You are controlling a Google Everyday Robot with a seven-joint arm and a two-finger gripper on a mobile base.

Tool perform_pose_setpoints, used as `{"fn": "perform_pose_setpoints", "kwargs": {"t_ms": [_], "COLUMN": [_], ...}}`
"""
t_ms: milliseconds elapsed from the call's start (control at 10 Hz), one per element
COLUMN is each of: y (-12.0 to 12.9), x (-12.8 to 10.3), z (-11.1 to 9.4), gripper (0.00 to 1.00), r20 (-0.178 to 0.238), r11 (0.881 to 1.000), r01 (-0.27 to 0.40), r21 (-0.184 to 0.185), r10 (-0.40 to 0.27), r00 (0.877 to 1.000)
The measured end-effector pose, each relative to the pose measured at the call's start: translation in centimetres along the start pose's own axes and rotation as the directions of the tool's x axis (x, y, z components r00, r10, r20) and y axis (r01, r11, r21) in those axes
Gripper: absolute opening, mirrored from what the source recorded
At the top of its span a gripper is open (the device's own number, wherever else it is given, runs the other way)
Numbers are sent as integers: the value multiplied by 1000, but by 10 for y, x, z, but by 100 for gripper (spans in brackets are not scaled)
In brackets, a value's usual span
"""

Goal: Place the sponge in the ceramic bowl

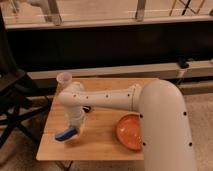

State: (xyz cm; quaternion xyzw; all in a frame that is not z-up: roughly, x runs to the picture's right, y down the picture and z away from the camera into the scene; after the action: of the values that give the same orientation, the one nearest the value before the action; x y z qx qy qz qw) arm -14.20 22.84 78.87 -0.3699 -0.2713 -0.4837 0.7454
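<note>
In the one camera view, the white arm [107, 97] reaches from the lower right across a small wooden table [102, 144] towards its left side, with the wrist bent so that the gripper [74, 130] points straight down over the front left part of the tabletop. Its jaws are pressed together on the right end of the sponge [64, 135]. The sponge is light blue and flat, and it juts out leftwards from the fingertips. It is tilted, with the gripped end higher than the free end, and it sits low over the wood near the table's front left corner; whether the free end touches the surface cannot be told. The bowl [128, 132], orange-red and shallow, sits on the right side of the table, well apart from the sponge, and its right edge is hidden behind the thick near section of the arm. A small translucent cup [64, 79] stands upright at the back left corner of the table, just behind the arm's wrist. A small dark object [86, 108] shows under the arm near the middle of the table, too hidden to identify. A black chair [14, 102] stands on the floor to the left of the table.
</note>
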Motion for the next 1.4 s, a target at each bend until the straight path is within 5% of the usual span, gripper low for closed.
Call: {"fn": "perform_pose_setpoints", "kwargs": {"t_ms": [400, 600, 1000, 1400], "y": [23, 24, 75, 96], "x": [24, 29, 63, 77], "z": [-46, -52, -76, -81], "gripper": [0, 0, 0, 0], "r20": [-24, -24, -23, -12], "r11": [999, 998, 993, 988], "r01": [-28, -28, -71, -98], "r21": [39, 48, 94, 120], "r10": [29, 29, 74, 100], "r00": [999, 999, 997, 995]}}
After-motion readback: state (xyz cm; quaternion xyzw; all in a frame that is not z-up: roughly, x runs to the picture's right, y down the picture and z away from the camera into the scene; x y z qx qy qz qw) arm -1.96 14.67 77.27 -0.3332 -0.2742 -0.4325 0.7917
